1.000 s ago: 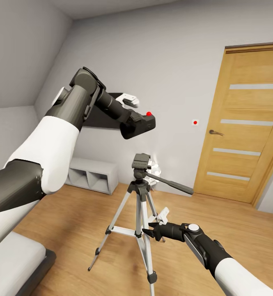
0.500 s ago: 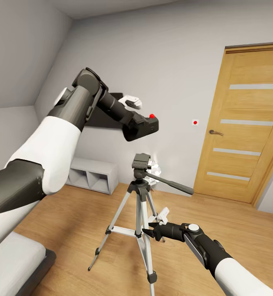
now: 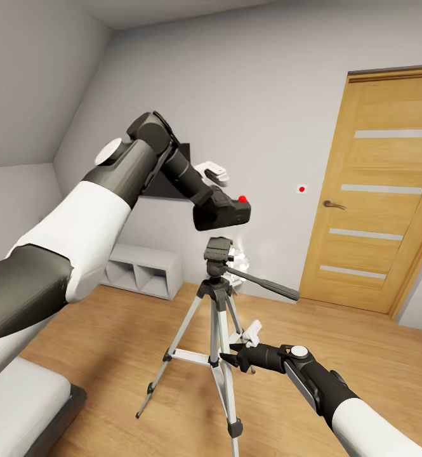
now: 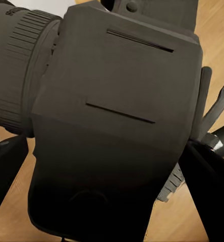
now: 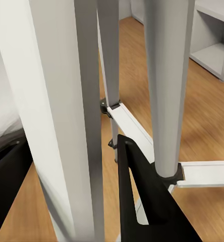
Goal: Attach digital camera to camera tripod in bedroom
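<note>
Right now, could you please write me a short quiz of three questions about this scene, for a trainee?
1. True or false: the camera already sits on the tripod head.
2. Which gripper holds the camera? A) left B) right
3. Fill in: the right gripper is down at a tripod ____.

Key: 1 false, it hangs just above the head. 2 A, the left gripper. 3 leg.

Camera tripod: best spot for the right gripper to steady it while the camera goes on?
Probably the camera tripod by a thin silver leg near the centre brace, from the robot's side, where the right gripper sits. The flat-sided leg fits between the fingers, and this leaves the head free for the digital camera held by the left gripper.
</note>
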{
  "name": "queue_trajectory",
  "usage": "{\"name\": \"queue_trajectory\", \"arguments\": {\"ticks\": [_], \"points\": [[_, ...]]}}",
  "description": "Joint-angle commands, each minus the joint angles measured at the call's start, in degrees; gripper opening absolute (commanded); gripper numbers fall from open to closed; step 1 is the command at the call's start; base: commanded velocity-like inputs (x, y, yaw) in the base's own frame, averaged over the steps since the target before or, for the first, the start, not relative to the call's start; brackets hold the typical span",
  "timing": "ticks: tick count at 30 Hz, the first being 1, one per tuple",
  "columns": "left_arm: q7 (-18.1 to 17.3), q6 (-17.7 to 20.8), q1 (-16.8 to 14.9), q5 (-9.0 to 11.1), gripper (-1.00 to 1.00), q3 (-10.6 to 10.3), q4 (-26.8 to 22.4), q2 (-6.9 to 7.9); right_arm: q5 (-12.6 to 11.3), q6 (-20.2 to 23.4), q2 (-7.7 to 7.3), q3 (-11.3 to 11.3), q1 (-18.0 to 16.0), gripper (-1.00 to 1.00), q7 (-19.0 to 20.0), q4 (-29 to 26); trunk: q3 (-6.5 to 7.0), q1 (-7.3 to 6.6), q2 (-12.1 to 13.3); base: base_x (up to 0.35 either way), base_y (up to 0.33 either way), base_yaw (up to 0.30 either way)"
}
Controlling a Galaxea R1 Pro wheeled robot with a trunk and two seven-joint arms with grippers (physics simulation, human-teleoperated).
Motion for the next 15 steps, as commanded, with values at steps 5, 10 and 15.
{"name": "queue_trajectory", "arguments": {"ticks": [5, 10, 15], "points": [[-0.5, -2.8, 0.0, -0.6, -1.00, -0.5, 0.0, 0.31, -0.9, 0.2, -0.07, 0.2, 0.0, -1.00, 0.0, -0.1, -0.02, 0.02, -0.1, 0.000, 0.000, 0.000], [-0.5, -5.1, 0.0, -0.6, -1.00, -0.7, 0.1, 1.68, -0.9, 0.2, -0.07, 0.3, 0.0, -1.00, 0.1, -0.1, -0.02, 0.02, -0.1, 0.000, 0.000, 0.000], [-0.5, -7.1, 0.1, -0.6, -1.00, -0.7, 0.3, 3.83, -0.9, 0.2, -0.07, 0.3, 0.0, -1.00, 0.2, -0.1, -0.02, 0.02, -0.1, 0.000, 0.000, 0.000]]}}
